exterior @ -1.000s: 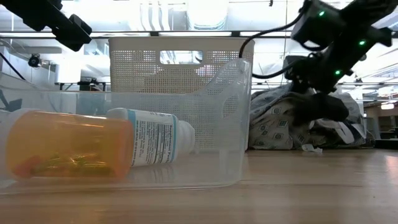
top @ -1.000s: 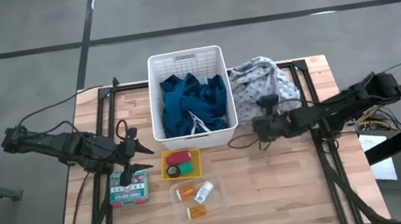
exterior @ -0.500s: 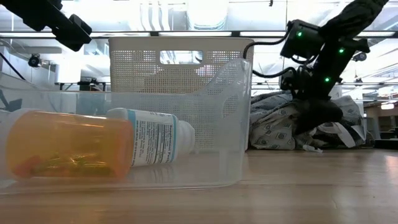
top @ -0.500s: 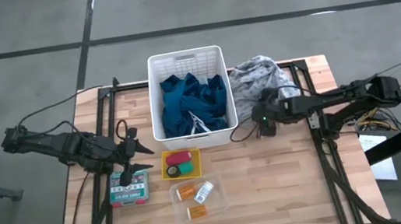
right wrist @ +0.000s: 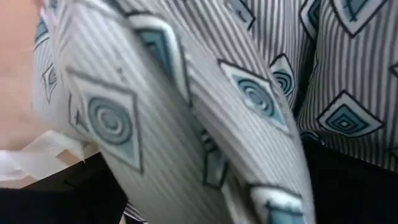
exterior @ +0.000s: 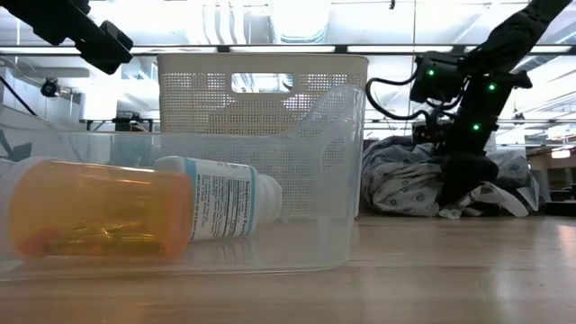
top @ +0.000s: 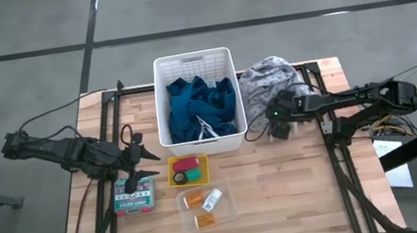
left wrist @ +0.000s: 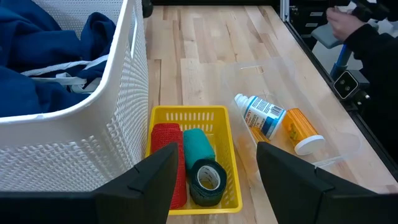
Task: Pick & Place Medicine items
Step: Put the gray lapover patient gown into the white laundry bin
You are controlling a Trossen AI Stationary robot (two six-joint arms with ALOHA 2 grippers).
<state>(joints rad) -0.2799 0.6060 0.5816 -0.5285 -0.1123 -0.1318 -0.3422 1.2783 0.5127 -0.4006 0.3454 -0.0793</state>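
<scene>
Lying in clear tray (left wrist: 339, 155) | white labelled bottle (left wrist: 261, 116) | print unreadable

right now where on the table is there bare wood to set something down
The widest bare wood lies right of the clear tray, in front of the patterned cloth. A narrower bare patch sits left of the white basket. It is crowded at the front left: the yellow tray, the clear tray and the labelled box sit close together.
</scene>
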